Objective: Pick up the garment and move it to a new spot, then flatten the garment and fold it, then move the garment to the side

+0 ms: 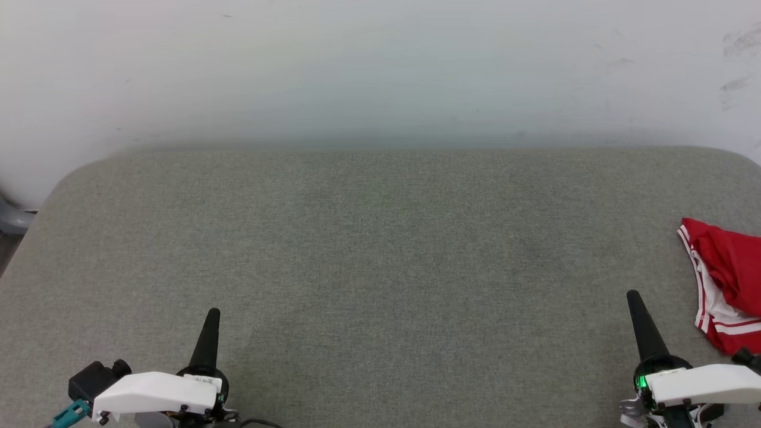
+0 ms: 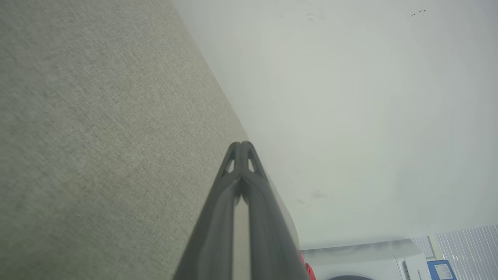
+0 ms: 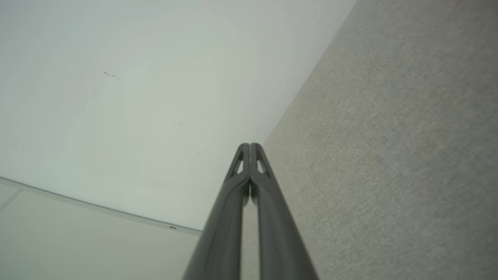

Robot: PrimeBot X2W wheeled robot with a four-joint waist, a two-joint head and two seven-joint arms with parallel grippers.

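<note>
The left end effector [image 1: 213,315] and right end effector [image 1: 634,297]: long tapering dark-grey fingers [image 1: 205,351], cut-out tips, glossy white wrist shells [image 1: 156,392]; teal plug [image 1: 71,411] left, green light [image 1: 640,380] right.

A wide fabric-covered table [image 1: 380,267] in grey-green weave runs up to a plain white wall [image 1: 380,65]; its far corners are rounded. Dark scuff marks [image 1: 734,65] smudge the wall above the far right corner. Past the far left corner sits a grey curved object [image 1: 10,219] — too cut off to identify. Light is soft and even. The left wrist view catches a pale slatted panel [image 2: 463,243] and a white appliance [image 2: 358,258] beyond the table.
</note>
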